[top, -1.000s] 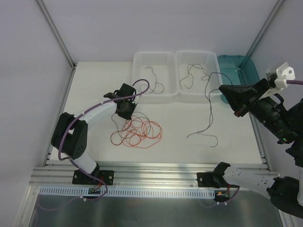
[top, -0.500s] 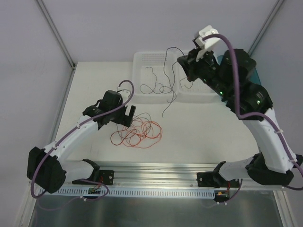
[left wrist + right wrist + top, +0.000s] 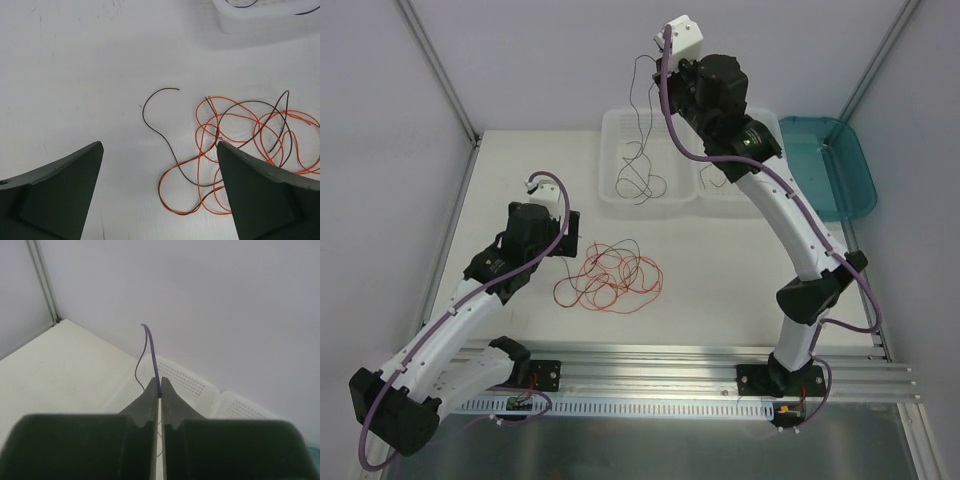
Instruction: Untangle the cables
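White tabletop (image 3: 720,300), left arm (image 3: 460,310) crouching near red cables (image 3: 610,280), left fingers (image 3: 60,190) gaping, right arm (image 3: 790,215) reaching high, right fingers (image 3: 147,405) pinching dark cable (image 3: 151,352).

Orange and dark cables (image 3: 610,279) lie tangled on the table (image 3: 720,270); one dark cable (image 3: 154,360) dangles into a bin (image 3: 612,125).

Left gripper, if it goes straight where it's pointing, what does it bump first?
Probably the dark cable lying on the table, beside the red tangle; depth is unclear.
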Tool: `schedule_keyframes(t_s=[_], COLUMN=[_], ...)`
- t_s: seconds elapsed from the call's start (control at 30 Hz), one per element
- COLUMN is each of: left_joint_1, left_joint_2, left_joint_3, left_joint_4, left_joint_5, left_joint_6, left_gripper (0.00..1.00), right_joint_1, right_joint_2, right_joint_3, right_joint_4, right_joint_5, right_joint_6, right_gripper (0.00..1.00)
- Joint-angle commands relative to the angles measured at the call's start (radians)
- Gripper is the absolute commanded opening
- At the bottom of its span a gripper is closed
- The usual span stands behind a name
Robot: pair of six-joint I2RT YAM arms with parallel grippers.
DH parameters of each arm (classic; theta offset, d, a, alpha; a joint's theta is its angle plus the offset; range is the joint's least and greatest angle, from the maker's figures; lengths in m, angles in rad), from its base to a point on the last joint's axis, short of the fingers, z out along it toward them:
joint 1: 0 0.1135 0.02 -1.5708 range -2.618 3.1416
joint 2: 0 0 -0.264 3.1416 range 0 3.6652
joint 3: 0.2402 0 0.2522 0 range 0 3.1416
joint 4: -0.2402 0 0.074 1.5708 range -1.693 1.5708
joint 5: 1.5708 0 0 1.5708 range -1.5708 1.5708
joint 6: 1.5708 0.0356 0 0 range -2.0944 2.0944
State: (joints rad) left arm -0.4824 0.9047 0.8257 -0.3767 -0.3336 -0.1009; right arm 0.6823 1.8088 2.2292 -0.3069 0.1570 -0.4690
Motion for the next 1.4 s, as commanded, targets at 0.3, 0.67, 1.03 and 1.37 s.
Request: schedule_keyframes(t_s=[0.3,0.67,1.03,1.37], left_joint_1=[0.008,0.008,0.008,0.008], left_joint_2=[0.013,0.04,0.045,0.039], left_joint_3=[-0.011,-0.011,-0.007,-0.007], left_joint_4=[0.038,0.036,0.036,0.038], left_joint_5=[-0.027,-0.01,0.014,0.028], left_joint_6=[-0.006,0.001,-0.002,-0.01], left_gripper=[0.99,0.99,0.99,0.99], right_joint_1=[-0.148,-0.19,-0.182,-0.014], right_joint_2=[0.233,0.521,0.235,-0.035], right_joint_3=[-0.005,0.011,-0.232,-0.652], right_joint_4=[0.184,0.056,-0.029,0.12], right_joint_5=[-0.108,-0.223,-0.26,0.016], right_joint_6=[0.176,0.282,0.412,0.584], right_gripper=[0.03,0.46,0.69,0.54])
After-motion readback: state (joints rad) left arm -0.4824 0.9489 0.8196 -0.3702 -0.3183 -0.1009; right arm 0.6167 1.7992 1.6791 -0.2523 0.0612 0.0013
